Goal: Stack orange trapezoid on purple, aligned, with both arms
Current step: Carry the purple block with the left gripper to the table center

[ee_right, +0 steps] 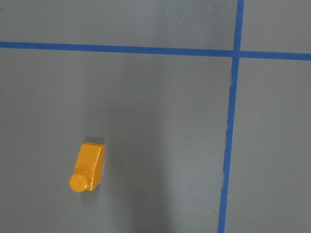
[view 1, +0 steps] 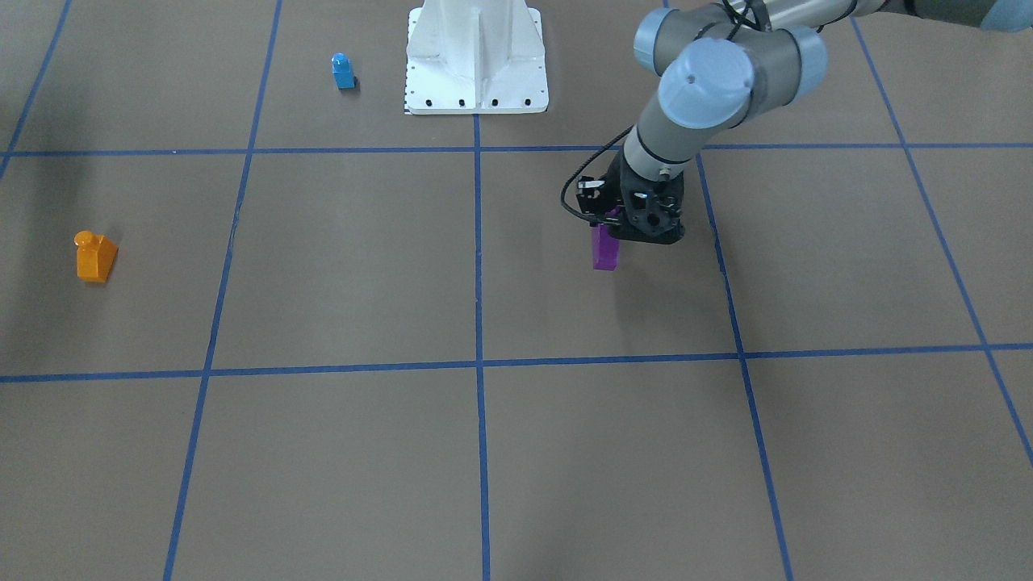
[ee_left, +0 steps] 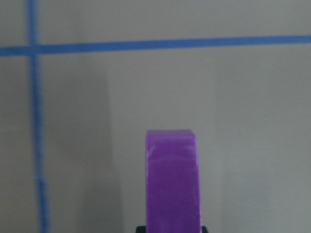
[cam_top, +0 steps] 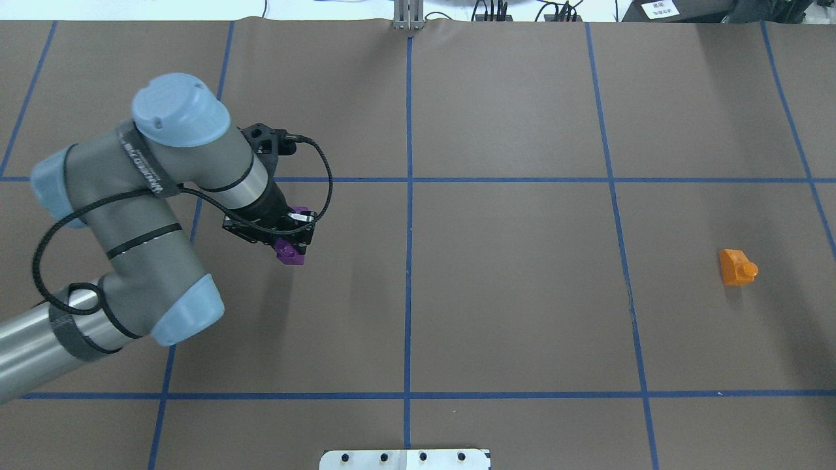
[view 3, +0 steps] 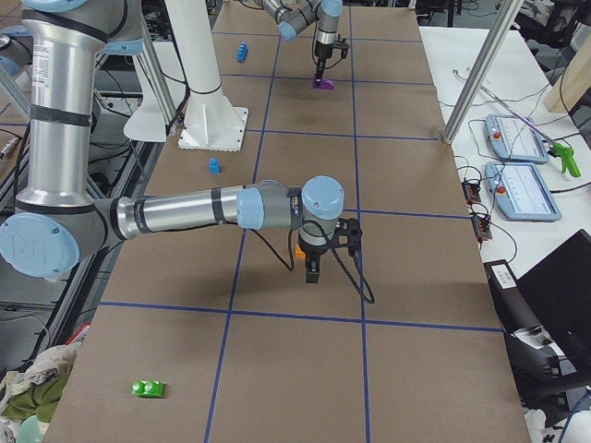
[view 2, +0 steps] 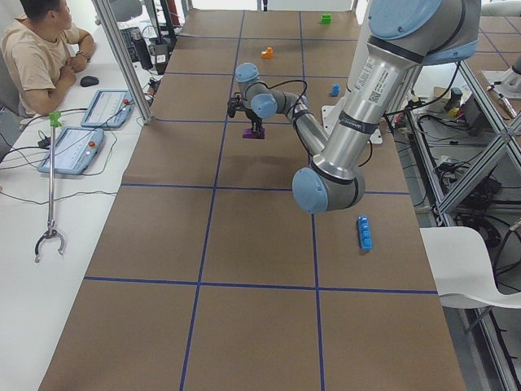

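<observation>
- A small shiny purple plastic brick with one sloped side (cam_top: 291,254) is gripped by the black left gripper (cam_top: 293,239).
- The fingers are clenched on the purple brick, one on each side.
- The purple brick is seen on the left side of the brown table with blue tape lines (cam_top: 509,294), just right of one blue line.
- The purple brick is held up off the table.
- A small shiny orange plastic brick with one sloped side and a round stud (cam_top: 737,267) is found far to the right, resting on the table.
- The two bricks are kept well apart.
- The right gripper (view 3: 314,268) is seen only from the side, pointed down roughly above the orange brick.
- Whether its fingers are released or clenched cannot be told.
- A small blue one-stud brick (view 1: 344,71) is placed near the white robot base (view 1: 476,56).
</observation>
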`<action>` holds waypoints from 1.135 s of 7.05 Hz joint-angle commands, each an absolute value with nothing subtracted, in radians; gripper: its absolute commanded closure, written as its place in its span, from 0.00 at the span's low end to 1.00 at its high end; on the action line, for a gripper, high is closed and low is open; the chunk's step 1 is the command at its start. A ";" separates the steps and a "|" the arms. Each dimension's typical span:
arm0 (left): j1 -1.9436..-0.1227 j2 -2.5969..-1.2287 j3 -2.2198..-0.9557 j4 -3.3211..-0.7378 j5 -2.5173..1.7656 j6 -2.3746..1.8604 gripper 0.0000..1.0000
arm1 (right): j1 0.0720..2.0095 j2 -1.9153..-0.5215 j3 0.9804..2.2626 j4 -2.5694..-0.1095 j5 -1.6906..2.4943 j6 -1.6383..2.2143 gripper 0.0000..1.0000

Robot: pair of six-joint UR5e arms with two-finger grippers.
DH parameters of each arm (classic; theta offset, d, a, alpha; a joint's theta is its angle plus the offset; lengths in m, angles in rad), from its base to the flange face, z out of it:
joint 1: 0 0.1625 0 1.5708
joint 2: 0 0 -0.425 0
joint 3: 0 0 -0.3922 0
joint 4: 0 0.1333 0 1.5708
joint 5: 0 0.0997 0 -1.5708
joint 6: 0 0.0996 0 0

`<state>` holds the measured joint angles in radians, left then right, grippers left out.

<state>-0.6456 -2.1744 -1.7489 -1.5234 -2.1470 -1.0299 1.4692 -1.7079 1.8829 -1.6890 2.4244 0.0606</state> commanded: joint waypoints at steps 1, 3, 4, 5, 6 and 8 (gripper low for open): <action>-0.565 -2.411 -1.595 -1.385 -2.042 -1.054 1.00 | 1.450 -1.709 1.878 -1.662 2.421 0.067 0.00; -0.543 -2.534 -1.387 -1.446 -2.037 -1.074 1.00 | 1.447 -1.715 1.873 -1.641 2.419 0.072 0.00; -0.537 -2.531 -1.355 -1.495 -2.037 -1.074 1.00 | 1.447 -1.715 1.871 -1.641 2.421 0.071 0.00; -0.531 -2.546 -1.306 -1.538 -2.037 -1.075 1.00 | 1.445 -1.717 1.871 -1.641 2.421 0.071 0.00; -0.529 -2.546 -1.284 -1.545 -2.037 -1.075 1.00 | 1.445 -1.717 1.871 -1.643 2.421 0.071 0.00; -0.523 -2.554 -1.269 -1.548 -2.037 -1.081 1.00 | 1.445 -1.717 1.871 -1.643 2.425 0.074 0.00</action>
<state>-0.5282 -2.5497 -1.2787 -1.5440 -2.0372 -1.0781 1.4451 -1.7165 1.8716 -1.6427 2.4224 0.0726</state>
